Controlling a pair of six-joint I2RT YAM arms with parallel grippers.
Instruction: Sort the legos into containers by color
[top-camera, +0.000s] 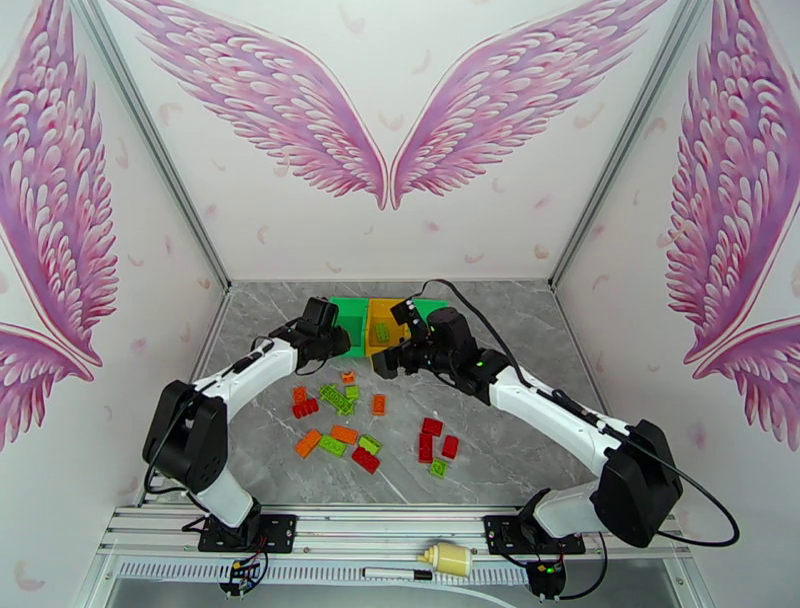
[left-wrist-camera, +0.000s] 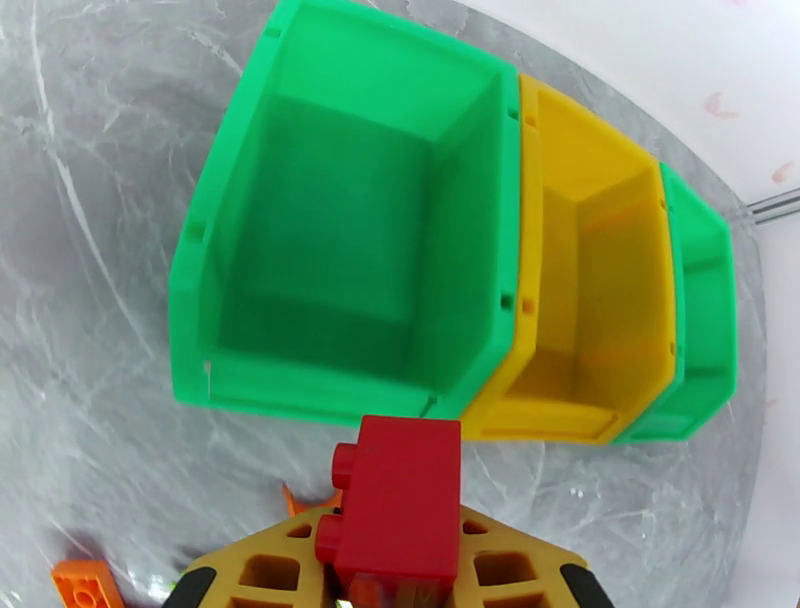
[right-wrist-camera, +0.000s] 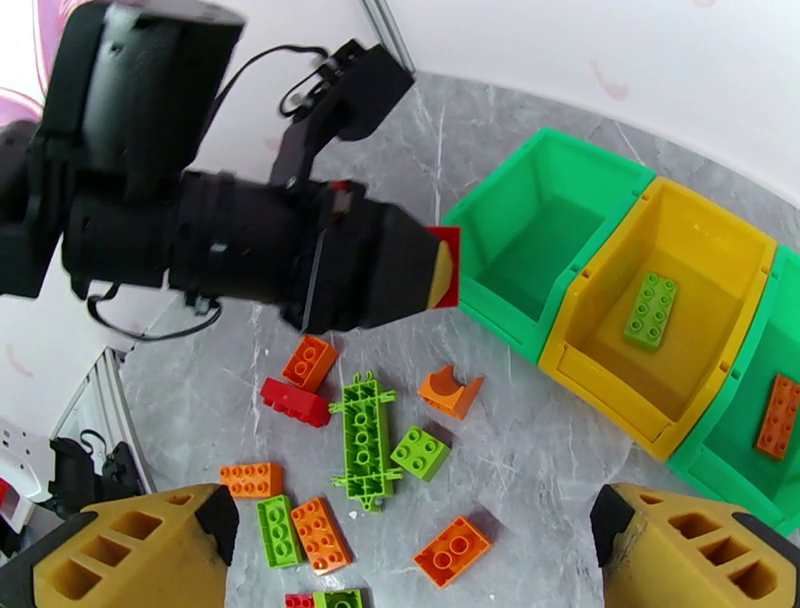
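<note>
Grey marbled table (top-camera: 500, 440) fills the floor of the top view. Three containers stand touching in a row at its far side: the left green bin (top-camera: 350, 310), the yellow bin (top-camera: 372, 318) and the right green bin (top-camera: 432, 306). Loose legos (top-camera: 340, 425) in red, orange and lime lie scattered nearer the arm bases. The left gripper (top-camera: 338, 345) hangs at the left green bin's near edge, and the right gripper (top-camera: 385, 365) sits just in front of the yellow bin.

From the left wrist, the left gripper (left-wrist-camera: 395, 590) is clenched on a red brick (left-wrist-camera: 400, 500), studs facing left, just short of the near wall of the left green bin (left-wrist-camera: 190, 300). The yellow bin (left-wrist-camera: 620, 300) and the right green bin (left-wrist-camera: 710, 290) follow to the right.

From the right wrist, the right gripper (right-wrist-camera: 415, 570) stands released, jaws wide apart and gripping nothing, above the scattered legos (right-wrist-camera: 365, 440). A lime brick (right-wrist-camera: 651, 310) lies in the yellow bin (right-wrist-camera: 605, 385). An orange brick (right-wrist-camera: 778, 415) lies in the right green bin (right-wrist-camera: 735, 470). The left gripper (right-wrist-camera: 430, 265) holds its red brick (right-wrist-camera: 447, 265) beside the left green bin (right-wrist-camera: 500, 230).
</note>
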